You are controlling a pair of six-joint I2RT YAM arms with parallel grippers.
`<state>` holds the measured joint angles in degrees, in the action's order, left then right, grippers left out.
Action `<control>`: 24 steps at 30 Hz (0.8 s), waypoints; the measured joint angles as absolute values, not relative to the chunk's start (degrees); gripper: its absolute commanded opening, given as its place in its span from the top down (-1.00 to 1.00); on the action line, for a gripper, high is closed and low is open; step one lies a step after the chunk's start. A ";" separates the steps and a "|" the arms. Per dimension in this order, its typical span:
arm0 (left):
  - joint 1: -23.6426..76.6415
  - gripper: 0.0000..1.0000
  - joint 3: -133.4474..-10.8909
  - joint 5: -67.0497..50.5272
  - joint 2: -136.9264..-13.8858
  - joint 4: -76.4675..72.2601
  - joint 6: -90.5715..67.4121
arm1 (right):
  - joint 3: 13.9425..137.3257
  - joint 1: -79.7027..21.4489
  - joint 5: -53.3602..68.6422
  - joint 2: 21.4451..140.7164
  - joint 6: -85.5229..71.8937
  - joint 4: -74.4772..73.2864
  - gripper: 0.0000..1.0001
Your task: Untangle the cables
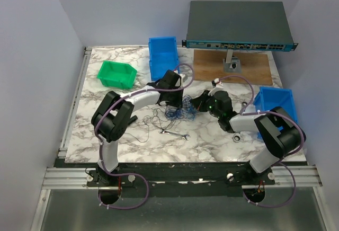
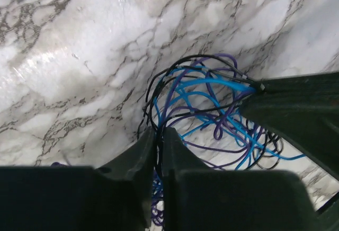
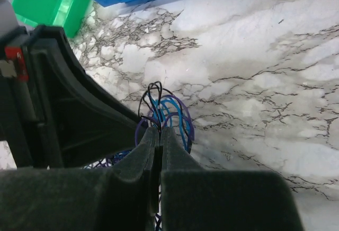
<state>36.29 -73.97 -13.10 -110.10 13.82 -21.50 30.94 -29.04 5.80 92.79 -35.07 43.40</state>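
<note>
The surface [image 1: 212, 141] is white marble with grey veins. At its back left sits a green bin [image 1: 116, 74], open at the top. A little to the right of it, at the back edge, stands a blue bin [image 1: 163, 56]. A second blue bin [image 1: 275, 101] sits at the right edge. A brown wooden board [image 1: 212, 67] lies at the back right, and a small grey stand [image 1: 231, 64] stands on it. Above the board is a flat grey box [image 1: 238, 25] with a row of little sockets along its front. A small silver wrench [image 1: 175, 134] lies flat near the middle of the surface. A metal rail [image 1: 175, 177] runs along the near edge.
</note>
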 measured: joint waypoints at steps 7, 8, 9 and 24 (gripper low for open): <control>35.99 1.00 -73.41 -13.74 -110.28 15.79 -22.11 | 31.81 -29.19 -0.23 92.55 -36.03 39.31 0.92; 35.73 1.00 -72.29 -13.50 -109.45 15.40 -22.41 | 31.81 -29.19 -1.80 92.38 -36.38 38.65 0.91; 35.22 1.00 -71.02 -13.41 -108.29 14.85 -23.07 | 31.81 -29.19 -3.40 92.07 -36.69 37.69 0.90; 16.08 1.00 -45.67 -20.82 -92.07 -7.03 -39.75 | 30.46 -29.39 -22.87 83.88 -46.94 28.82 -0.31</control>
